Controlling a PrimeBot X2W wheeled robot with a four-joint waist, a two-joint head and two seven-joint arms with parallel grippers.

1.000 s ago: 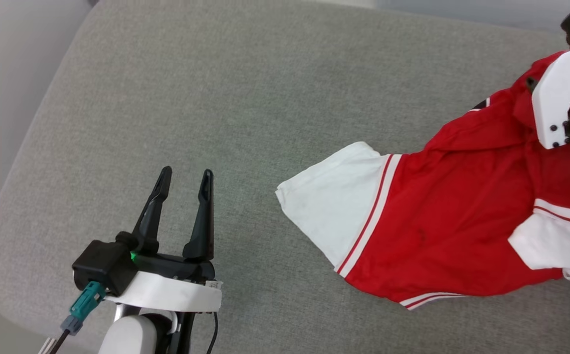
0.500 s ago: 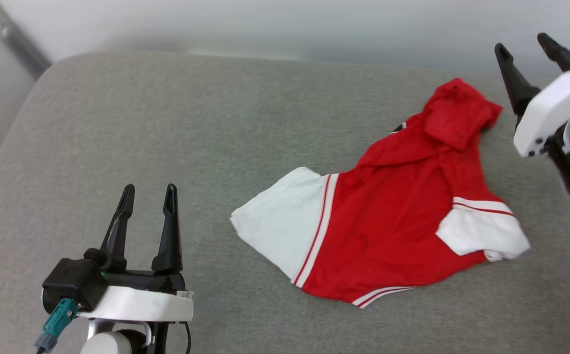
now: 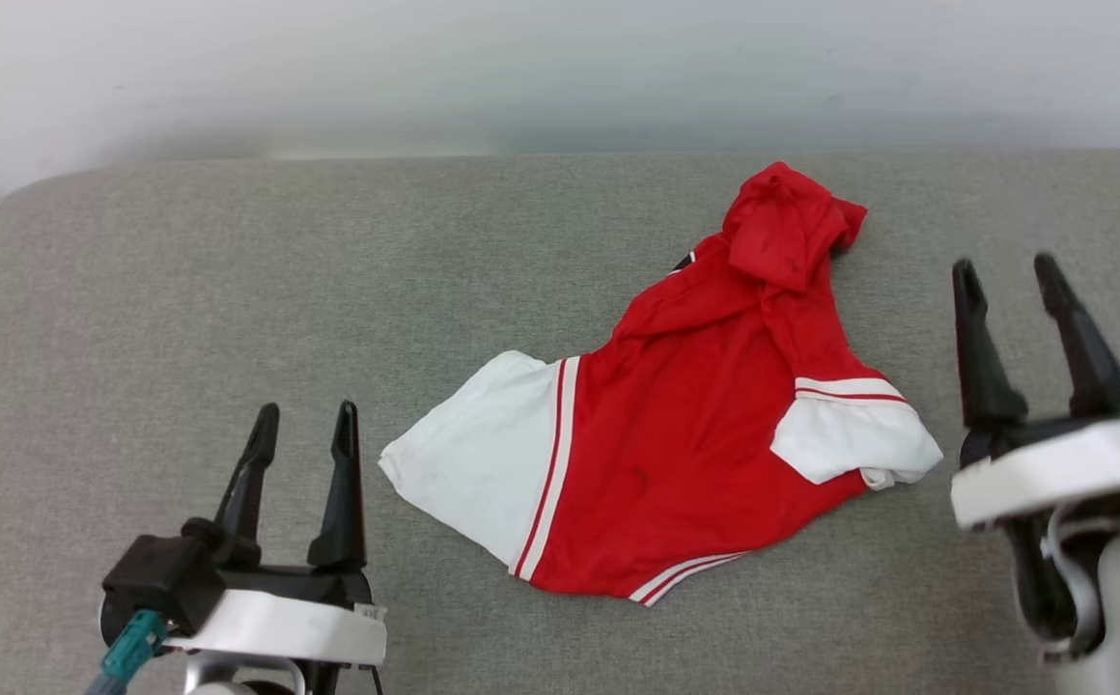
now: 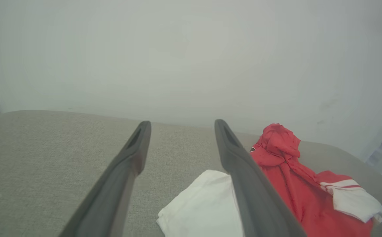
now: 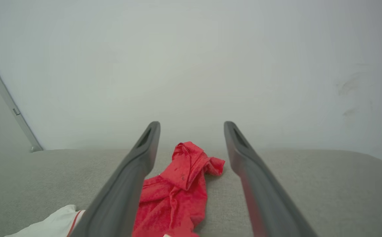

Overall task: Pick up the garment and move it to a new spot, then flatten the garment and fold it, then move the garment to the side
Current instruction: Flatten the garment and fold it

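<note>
Garment [image 3: 676, 444] is lying crumpled on the grey cushion [image 3: 232, 290], running diagonally from near-left sleeve to far-right bunch; left gripper [image 3: 307, 409] and right gripper [image 3: 1003, 263] are flanking it, fingers spread, each just beside a white sleeve.

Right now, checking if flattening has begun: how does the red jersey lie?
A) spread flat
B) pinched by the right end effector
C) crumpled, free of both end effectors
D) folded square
C: the jersey lies rumpled on the cushion, left end effector and right end effector open and clear of it.
</note>
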